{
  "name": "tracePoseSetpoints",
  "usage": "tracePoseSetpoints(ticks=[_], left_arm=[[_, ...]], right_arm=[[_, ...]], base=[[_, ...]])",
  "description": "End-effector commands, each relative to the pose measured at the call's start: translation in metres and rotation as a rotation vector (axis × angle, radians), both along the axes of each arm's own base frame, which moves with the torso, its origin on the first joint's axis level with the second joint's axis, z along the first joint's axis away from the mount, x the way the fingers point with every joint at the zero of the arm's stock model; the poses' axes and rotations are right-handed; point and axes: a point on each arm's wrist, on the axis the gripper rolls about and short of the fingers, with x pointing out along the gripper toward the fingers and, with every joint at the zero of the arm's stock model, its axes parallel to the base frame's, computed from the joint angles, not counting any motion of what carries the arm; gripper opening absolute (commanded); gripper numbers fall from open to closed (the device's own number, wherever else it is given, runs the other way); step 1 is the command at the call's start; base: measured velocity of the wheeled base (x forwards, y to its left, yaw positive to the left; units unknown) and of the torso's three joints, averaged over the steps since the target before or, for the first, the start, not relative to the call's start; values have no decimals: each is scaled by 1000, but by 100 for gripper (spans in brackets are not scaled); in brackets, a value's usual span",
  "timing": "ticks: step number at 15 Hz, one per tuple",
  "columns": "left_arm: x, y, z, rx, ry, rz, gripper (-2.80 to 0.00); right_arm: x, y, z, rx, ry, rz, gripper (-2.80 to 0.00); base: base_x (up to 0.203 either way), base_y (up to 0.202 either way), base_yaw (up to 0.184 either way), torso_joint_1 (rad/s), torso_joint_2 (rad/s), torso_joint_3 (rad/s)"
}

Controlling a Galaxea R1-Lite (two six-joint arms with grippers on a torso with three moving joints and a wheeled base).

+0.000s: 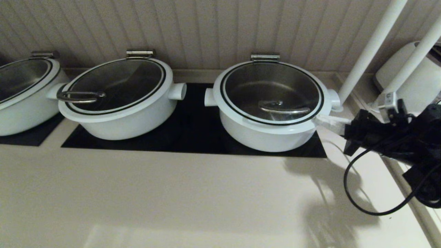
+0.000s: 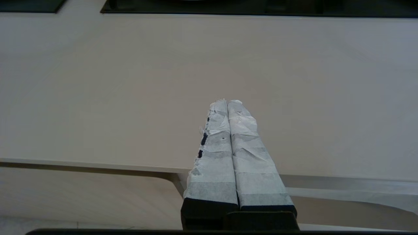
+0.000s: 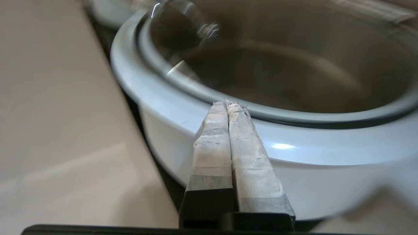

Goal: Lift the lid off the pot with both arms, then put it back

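We see the lid point(image 1: 272, 92) sitting on the pot point(image 1: 270, 132), centre-right of the head view. The right gripper point(image 3: 227, 103), jaws pressed together, is close to its rim. The left gripper point(image 2: 227, 102), jaws also together, is outside the head view.

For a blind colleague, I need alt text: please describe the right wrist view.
The right gripper, its taped fingers pressed shut, points at the white rim of the pot, close to the edge of the glass lid that sits on it. Beside the pot lies a pale countertop.
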Motion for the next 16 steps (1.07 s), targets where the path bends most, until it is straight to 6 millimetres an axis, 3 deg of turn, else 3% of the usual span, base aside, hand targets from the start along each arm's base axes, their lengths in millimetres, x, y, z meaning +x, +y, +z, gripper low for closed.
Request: tracePoseSetpoints(ticks=[1, 3, 5, 6, 10, 14, 16], left_arm=[[0, 0, 0, -1, -1, 1, -280], [0, 0, 0, -1, -1, 1, -280], [0, 0, 0, -1, -1, 1, -280], [0, 0, 0, -1, -1, 1, -280], [0, 0, 0, -1, -1, 1, -280], [0, 0, 0, -1, -1, 1, -280], [0, 0, 0, -1, -1, 1, -280]], right_arm=[[-23, -3, 39, 37, -116, 1, -280], [-52, -9, 70, 97, -144, -29, -280], [-87, -21, 82, 126, -130, -96, -280], [-101, -28, 72, 135, -78, -146, -280], [-167, -44, -4, 200, 222, -385, -280], [-212, -39, -33, 236, 436, -654, -280], [-239, -30, -59, 164, 629, -746, -280]], base=[[0, 0, 0, 0, 0, 0], [0, 0, 0, 0, 0, 0], [0, 0, 0, 0, 0, 0], [0, 0, 0, 0, 0, 0], [0, 0, 0, 0, 0, 0], [0, 0, 0, 0, 0, 0], [0, 0, 0, 0, 0, 0]])
